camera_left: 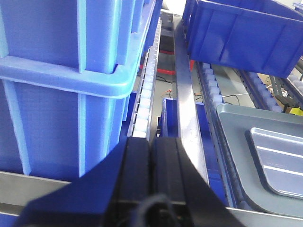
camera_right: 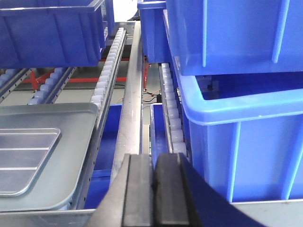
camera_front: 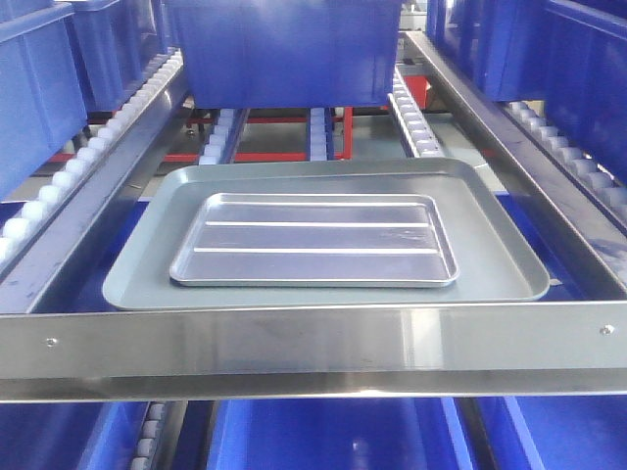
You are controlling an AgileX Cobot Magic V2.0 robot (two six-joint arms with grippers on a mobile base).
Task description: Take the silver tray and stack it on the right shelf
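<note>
silver tray (camera_front: 313,240) lies flat inside the larger grey tray (camera_front: 147,264), roughly centred, two long ridges running left to right; both sit on the middle shelf (camera_front: 313,348), just behind its wide front bar with the small screw heads

small white rollers (camera_front: 59,186) line the side rails; a blue bin (camera_front: 284,49) sits on the rails behind the trays, its front edge just beyond the grey tray's far rim; more blue bins on either side and below

left wrist view: left hand (camera_left: 150,175) has its fingers pressed together, nothing between them, held out over a steel rail (camera_left: 187,109) to the left of the trays; stacked blue bins (camera_left: 57,85) close on its left, corner of the silver tray visible at far right

right wrist view: right hand (camera_right: 154,189) also has fingers together, holding nothing, over the rail on the right of the trays; light blue bin (camera_right: 241,142) close on its right; neither hand touches the trays
</note>
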